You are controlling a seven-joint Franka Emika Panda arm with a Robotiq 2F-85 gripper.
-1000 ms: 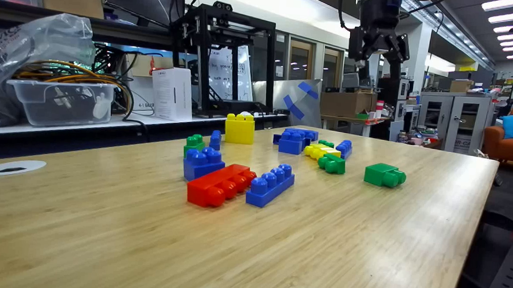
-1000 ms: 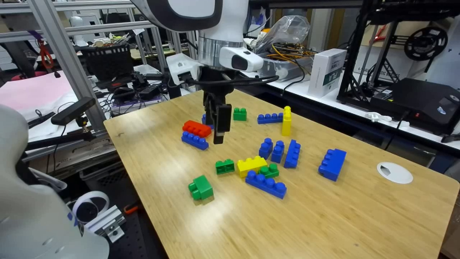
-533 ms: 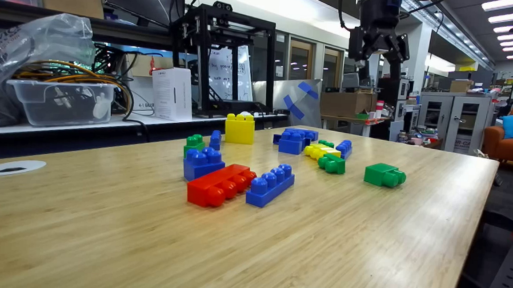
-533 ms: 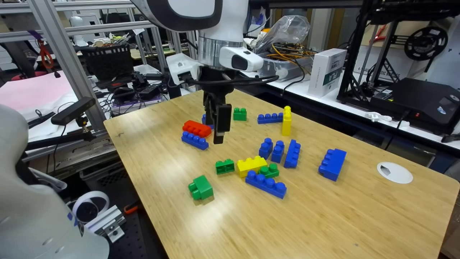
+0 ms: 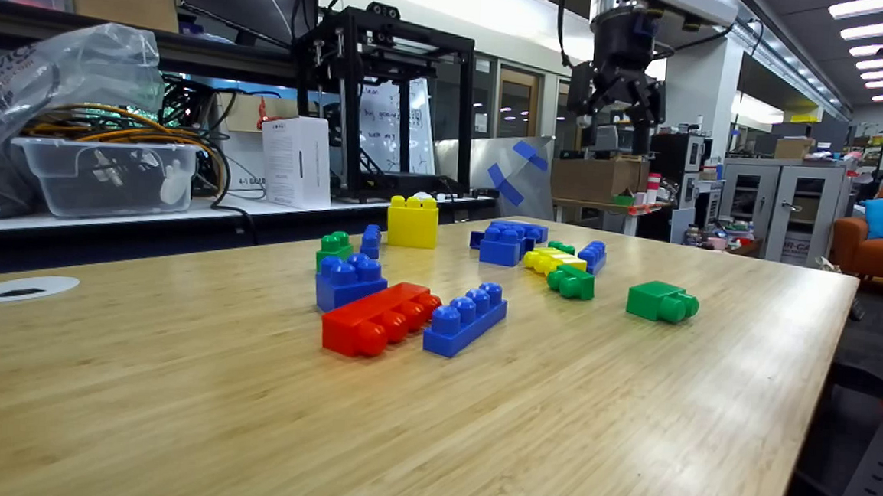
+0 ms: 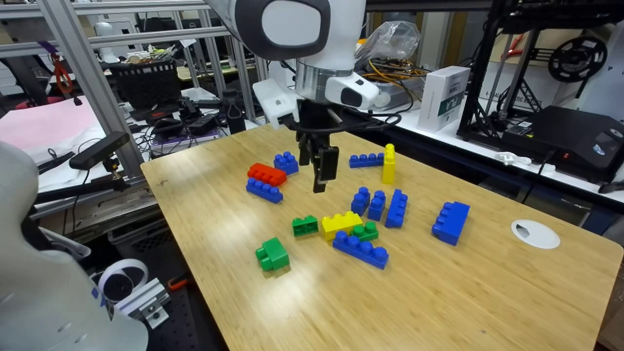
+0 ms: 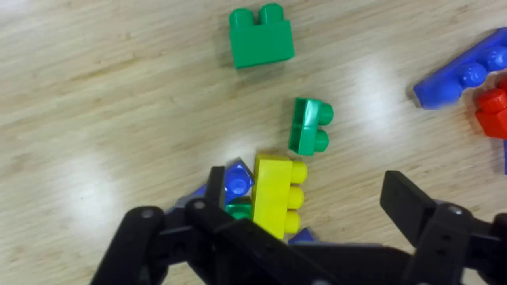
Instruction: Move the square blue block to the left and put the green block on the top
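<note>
Claw (image 5: 614, 146) hangs high over the table (image 5: 249, 389), jaws wide apart, nothing in its grip. The square blue block (image 6: 285, 164) is just beside the red brick (image 6: 267, 174), left of the claw in both exterior views, so I'd guess it goes that way, then down.

In an exterior view, we see the square block (image 6: 285, 164) on the table (image 6: 414, 297), just behind the right end of a long brick (image 6: 266, 174), another long brick (image 6: 263, 191) lying before that.
</note>
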